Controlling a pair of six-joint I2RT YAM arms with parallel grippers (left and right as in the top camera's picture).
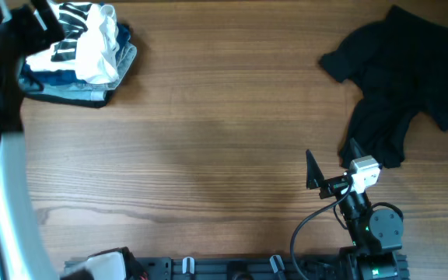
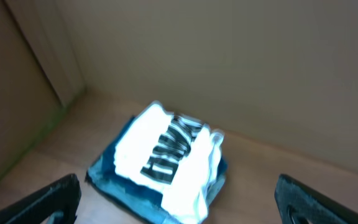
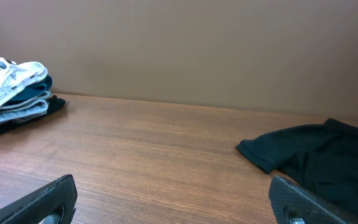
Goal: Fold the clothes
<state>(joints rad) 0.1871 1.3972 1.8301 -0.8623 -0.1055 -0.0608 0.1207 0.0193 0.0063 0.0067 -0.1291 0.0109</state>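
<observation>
A crumpled black shirt [image 1: 399, 78] lies unfolded at the table's far right; it also shows in the right wrist view [image 3: 319, 162]. A stack of folded clothes [image 1: 84, 54], white and striped on top with blue and grey below, sits at the far left; it shows in the left wrist view [image 2: 166, 162] and the right wrist view [image 3: 14, 93]. My left gripper [image 2: 179, 208] is open and empty, raised above and short of the stack. My right gripper [image 1: 329, 163] is open and empty, low over the wood just left of the black shirt, also seen in its wrist view [image 3: 173, 205].
The wooden table [image 1: 224, 155] stretches between the stack and the shirt. A black rail with clips [image 1: 232, 268] runs along the near edge. The left arm's white body [image 1: 6, 202] stands along the left edge.
</observation>
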